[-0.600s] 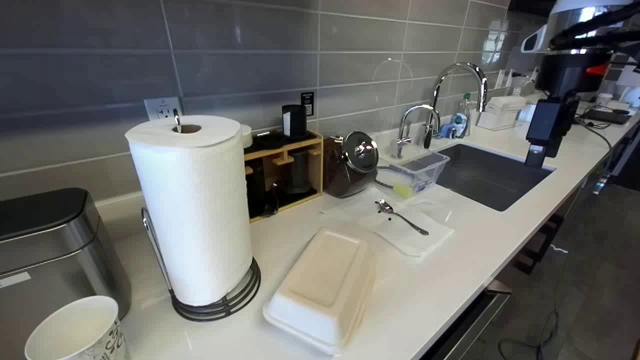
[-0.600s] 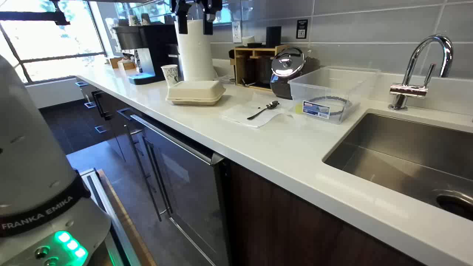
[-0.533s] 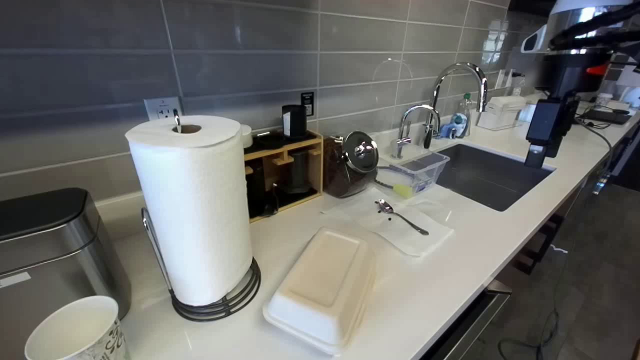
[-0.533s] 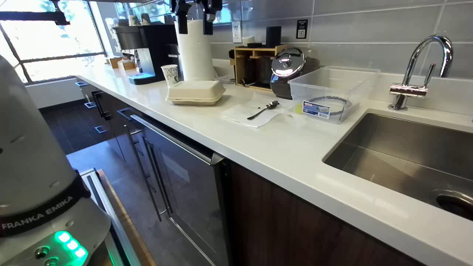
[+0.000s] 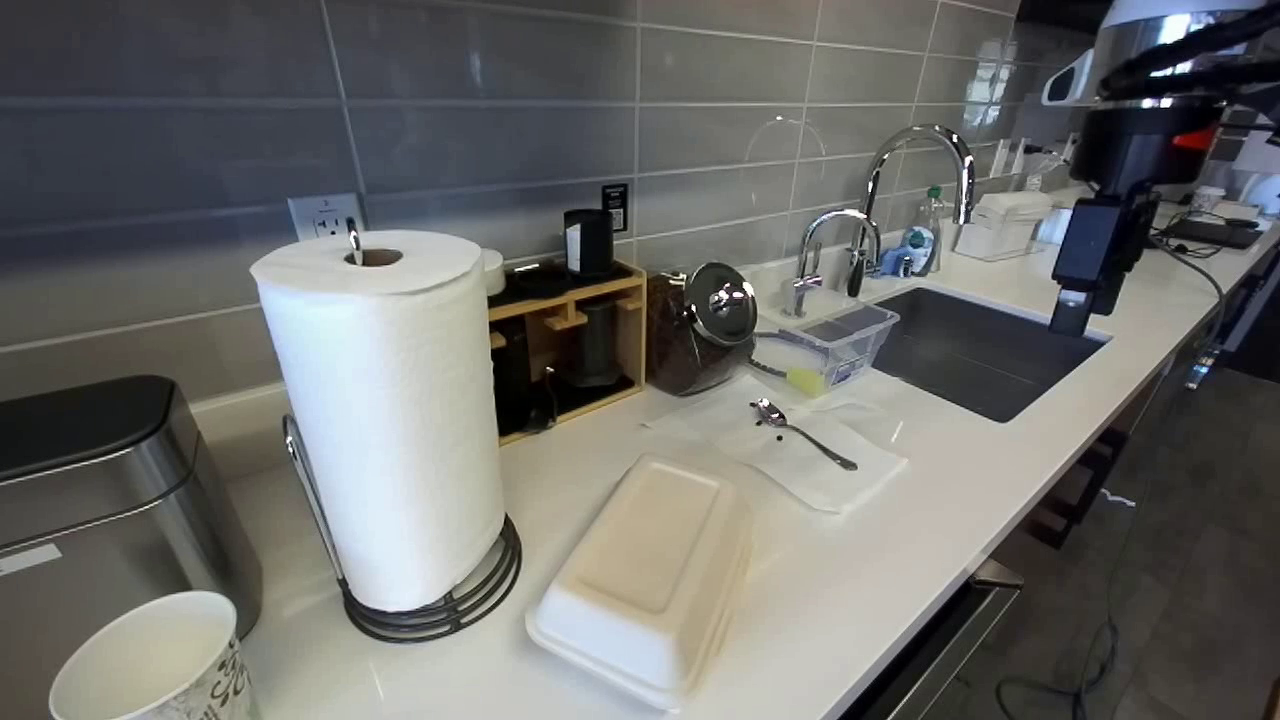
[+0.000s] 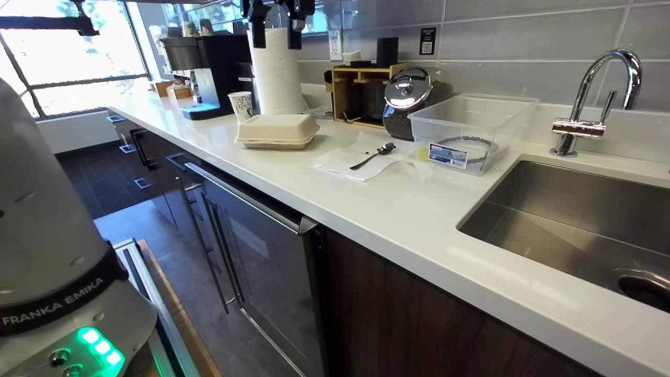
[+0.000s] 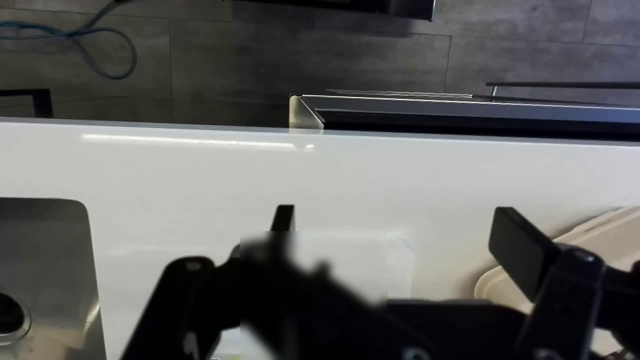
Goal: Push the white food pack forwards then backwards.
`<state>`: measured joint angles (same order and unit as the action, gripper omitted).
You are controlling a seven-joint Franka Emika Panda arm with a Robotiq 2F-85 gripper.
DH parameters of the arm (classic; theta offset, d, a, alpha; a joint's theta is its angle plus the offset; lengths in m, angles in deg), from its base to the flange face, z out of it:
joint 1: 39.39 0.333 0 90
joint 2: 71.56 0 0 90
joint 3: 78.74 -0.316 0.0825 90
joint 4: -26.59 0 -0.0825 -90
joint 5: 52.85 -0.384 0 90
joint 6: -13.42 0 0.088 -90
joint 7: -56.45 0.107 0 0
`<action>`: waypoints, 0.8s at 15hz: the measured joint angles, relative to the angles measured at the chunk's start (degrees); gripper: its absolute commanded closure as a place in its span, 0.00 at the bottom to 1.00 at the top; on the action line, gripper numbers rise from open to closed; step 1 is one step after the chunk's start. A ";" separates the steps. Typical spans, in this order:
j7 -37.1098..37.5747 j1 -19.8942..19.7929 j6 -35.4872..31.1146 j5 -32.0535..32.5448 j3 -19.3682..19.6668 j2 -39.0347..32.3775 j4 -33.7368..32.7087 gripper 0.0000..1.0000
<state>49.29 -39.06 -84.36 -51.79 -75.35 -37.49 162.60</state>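
Observation:
The white food pack [image 5: 650, 560] is a shut cream-white clamshell box lying flat on the counter in front of the paper towel roll. It also shows in an exterior view [image 6: 277, 131], and part of it shows at the right edge of the wrist view [image 7: 612, 237]. My gripper [image 7: 395, 210] is open, with its two fingers wide apart and nothing between them. It hangs above the counter, high and apart from the pack, in an exterior view [image 6: 276, 42]. It also shows at the right side of an exterior view [image 5: 1070, 318].
A paper towel roll [image 5: 390, 430] and a paper cup [image 5: 150, 660] stand near the pack. A spoon [image 5: 805, 435] lies on a napkin [image 5: 850, 485]. A glass jar [image 5: 690, 340], a clear bin [image 6: 466, 120] and the sink [image 6: 523, 230] are further along. The counter's front edge [image 7: 200, 127] is open to the floor.

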 measured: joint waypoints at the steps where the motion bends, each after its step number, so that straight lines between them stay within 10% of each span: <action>1: 0.56 -0.04 -0.07 -0.10 0.00 -0.04 0.00 0.00; 12: -0.13 6.69 -16.49 -21.19 -2.69 -14.73 0.23 0.00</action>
<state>49.17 -32.37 -100.85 -72.98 -78.04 -52.22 162.83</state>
